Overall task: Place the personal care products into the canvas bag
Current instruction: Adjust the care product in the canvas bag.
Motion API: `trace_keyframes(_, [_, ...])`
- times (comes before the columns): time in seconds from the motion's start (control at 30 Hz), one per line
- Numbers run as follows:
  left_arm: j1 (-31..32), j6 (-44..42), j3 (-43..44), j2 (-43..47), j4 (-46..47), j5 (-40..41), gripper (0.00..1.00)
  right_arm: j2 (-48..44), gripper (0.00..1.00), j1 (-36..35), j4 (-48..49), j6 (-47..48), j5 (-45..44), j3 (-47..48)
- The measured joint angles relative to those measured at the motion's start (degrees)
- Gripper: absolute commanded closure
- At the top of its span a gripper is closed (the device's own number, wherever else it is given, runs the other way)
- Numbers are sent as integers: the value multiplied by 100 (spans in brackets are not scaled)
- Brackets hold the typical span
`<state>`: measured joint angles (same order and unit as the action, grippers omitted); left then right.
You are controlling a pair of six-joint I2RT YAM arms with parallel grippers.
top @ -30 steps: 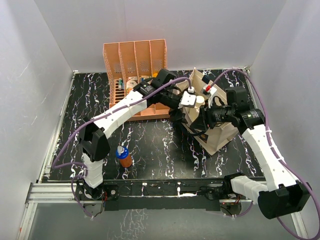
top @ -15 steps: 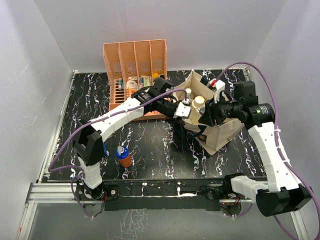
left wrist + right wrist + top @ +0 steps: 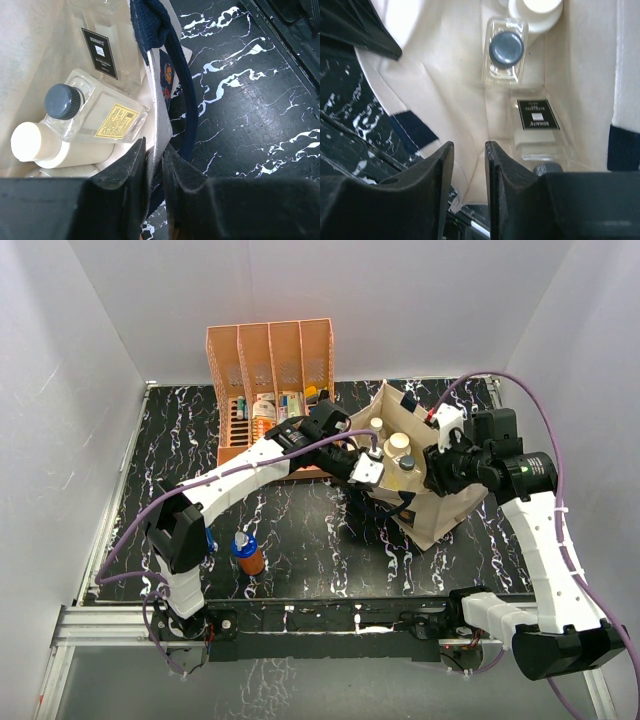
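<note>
Left wrist view: left gripper [image 3: 155, 146] tight on woven cream canvas bag [image 3: 156, 95] rim; right gripper [image 3: 469, 146], grip or gap unclear.

Left arm [image 3: 245, 465] and right arm [image 3: 545, 540]: white shells between black joint housings, each trailing a looping purple cable [image 3: 490, 373]. Left tool [image 3: 155, 167] and right tool [image 3: 469, 152] have matte black wedge fingers [image 3: 122, 172].

At bottom centre, the left gripper [image 3: 155, 146] pinches the canvas bag [image 3: 161, 102] at its rim, beside the navy strap [image 3: 181, 75]. Inside, at left, lie a grey-capped clear bottle [image 3: 102, 117], a white bottle [image 3: 52, 150] and a black-labelled clear bottle [image 3: 107, 47].
</note>
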<state>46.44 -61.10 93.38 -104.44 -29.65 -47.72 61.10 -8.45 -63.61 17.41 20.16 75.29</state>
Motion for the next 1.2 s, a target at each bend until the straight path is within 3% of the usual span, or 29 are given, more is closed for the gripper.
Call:
trace_keyframes(0.4, [90, -339, 140, -15, -236, 153, 93, -455, 72, 0, -1054, 778, -413, -22])
trace_keyframes(0.73, [188, -479, 57, -52, -219, 184, 93, -654, 74, -2, -1093, 1003, -396, -807])
trace_keyframes(1.2, [245, -1296, -195, -208, -560, -2, 93, -780, 75, -2, -999, 1075, -487, -1591])
